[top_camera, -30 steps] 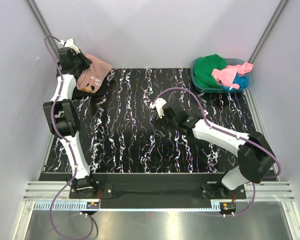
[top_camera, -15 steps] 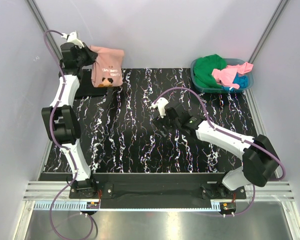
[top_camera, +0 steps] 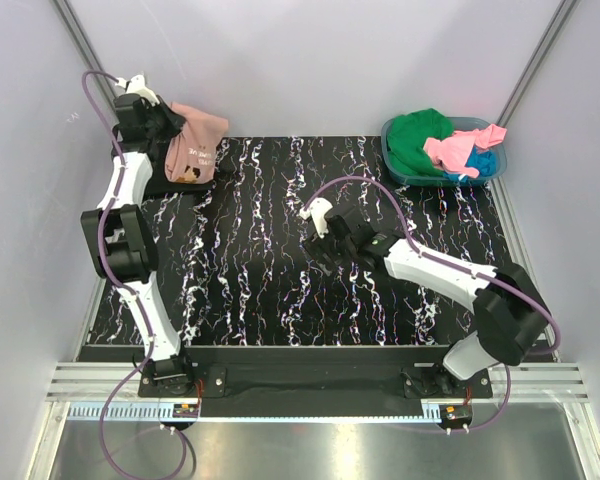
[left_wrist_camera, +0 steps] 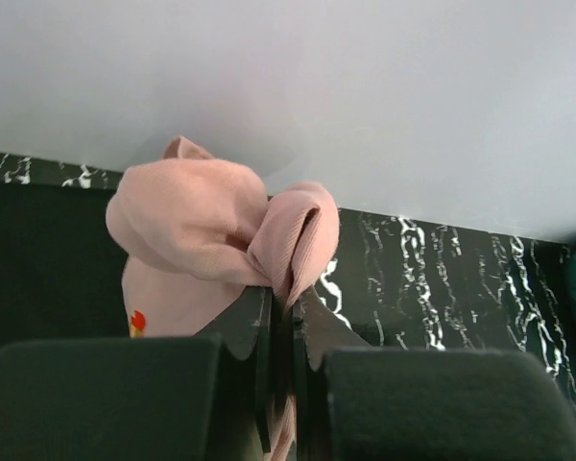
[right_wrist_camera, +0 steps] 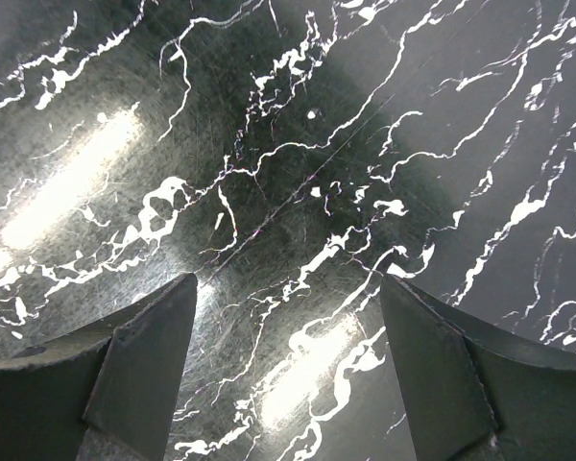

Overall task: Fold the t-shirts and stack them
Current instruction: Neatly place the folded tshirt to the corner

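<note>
At the far left corner, the salmon-pink tee (left_wrist_camera: 187, 226) is held aloft by the left gripper (left_wrist_camera: 280, 309), whose jaws are pinched tightly on a fold of the cloth. The garment is bunched into soft, rounded lobes, and a scrap of its print is seen at the lower edge. Its knit is matte and thick-looking, and heavy creases run toward the pinch point. Beneath it, a flat, matte dark patch is taken to be the black tee (top_camera: 167, 184), laid on the table (top_camera: 250, 290). Whether the two garments touch cannot be told.

The step in hand is judged to be the placing of the pink tee on the stack. For the next move, the cloth has to be lowered and spread squarely over the black one before it is released, or a crumpled heap will be left.

At mid-table, the right gripper (right_wrist_camera: 288, 284) is held spread wide and empty, close above the glossy black surface, which is veined with white and lit by glare.

At the far right, the teal plastic basket (top_camera: 387, 150) is heaped with a green tee (top_camera: 418, 140), a bright pink tee (top_camera: 458, 150) and a blue tee (top_camera: 483, 163). All three are limp and rumpled, and none is yet folded.
</note>
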Motion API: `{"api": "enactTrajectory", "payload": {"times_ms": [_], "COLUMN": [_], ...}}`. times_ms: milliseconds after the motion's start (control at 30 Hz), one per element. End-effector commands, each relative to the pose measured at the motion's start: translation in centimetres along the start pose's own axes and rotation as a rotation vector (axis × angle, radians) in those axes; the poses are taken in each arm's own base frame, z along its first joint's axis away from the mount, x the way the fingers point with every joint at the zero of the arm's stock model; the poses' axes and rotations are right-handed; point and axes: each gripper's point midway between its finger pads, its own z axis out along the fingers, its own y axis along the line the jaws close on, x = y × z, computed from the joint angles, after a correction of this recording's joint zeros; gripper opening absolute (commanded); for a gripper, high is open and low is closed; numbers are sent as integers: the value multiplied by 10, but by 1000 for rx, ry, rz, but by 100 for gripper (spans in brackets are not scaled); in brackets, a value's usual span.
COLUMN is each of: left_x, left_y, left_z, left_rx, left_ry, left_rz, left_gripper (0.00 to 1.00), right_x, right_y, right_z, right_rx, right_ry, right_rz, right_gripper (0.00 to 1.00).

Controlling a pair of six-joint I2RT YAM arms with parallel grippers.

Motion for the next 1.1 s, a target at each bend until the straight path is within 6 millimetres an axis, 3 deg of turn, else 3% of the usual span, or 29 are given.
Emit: {"api": "enactTrajectory", "payload": {"times_ms": [0, 667, 1067], "left_x": [-43, -54, -33], "left_y": [-19, -65, -38], "left_z": [-3, -40, -20], "left_rx": [72, 121, 96], "left_ry": [-109, -143, -96], "left_rz": [46, 40, 30], "left_gripper": [0, 0, 0], "right_x": [-28, -22, -24], "right_y": [-2, 0, 0], "right_z": [2, -11, -2], "right_rx": [-10, -16, -16], "right_ry": [-68, -78, -67], "right_rz": [13, 25, 16], "right_gripper": [84, 84, 84]}}
